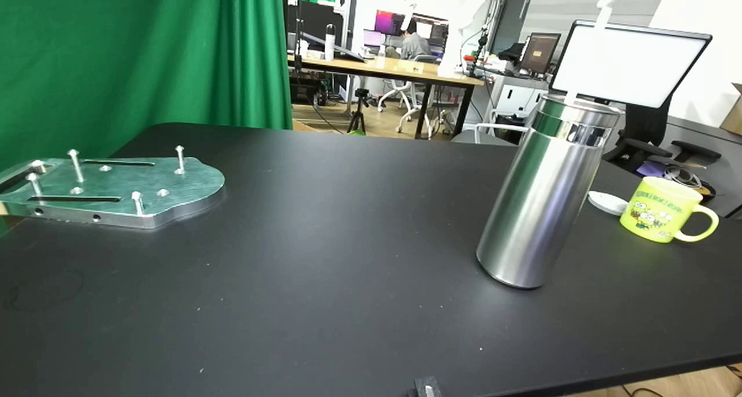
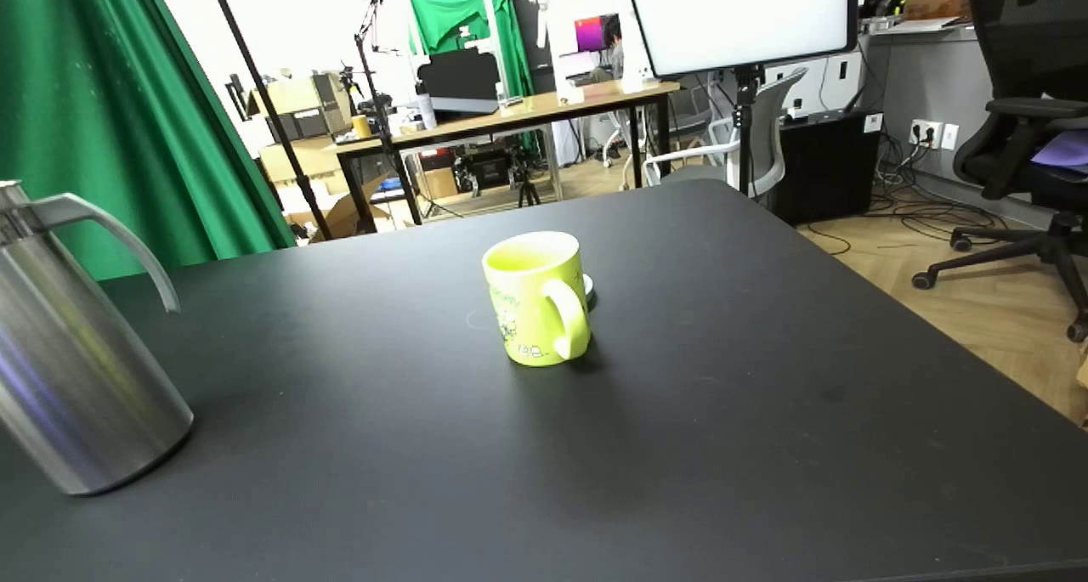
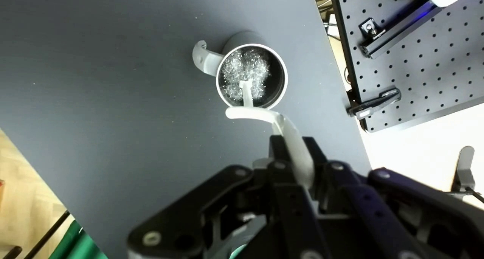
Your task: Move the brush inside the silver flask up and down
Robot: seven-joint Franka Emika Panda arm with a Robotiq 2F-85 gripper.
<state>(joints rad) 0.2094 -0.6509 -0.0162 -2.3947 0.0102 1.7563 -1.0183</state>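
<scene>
Gripper (image 3: 297,146) closed around the white bottle brush (image 3: 290,134), I have its bristles (image 3: 236,68) inside the silver flask (image 1: 542,206) below; my stroke should follow that upright axis.

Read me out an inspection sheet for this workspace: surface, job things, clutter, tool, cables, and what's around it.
Surface: black table with small pale specks.
Job's things: silver flask stands on the table; brush has its bristles inside the flask's mouth.
Clutter: yellow-green mug, white disc near it, metal plate with bolts.
Tool: closed on the brush.
Cables: tangled on the floor near an office chair.
Surroundings: green curtain, lit white panel, person at the back.
</scene>
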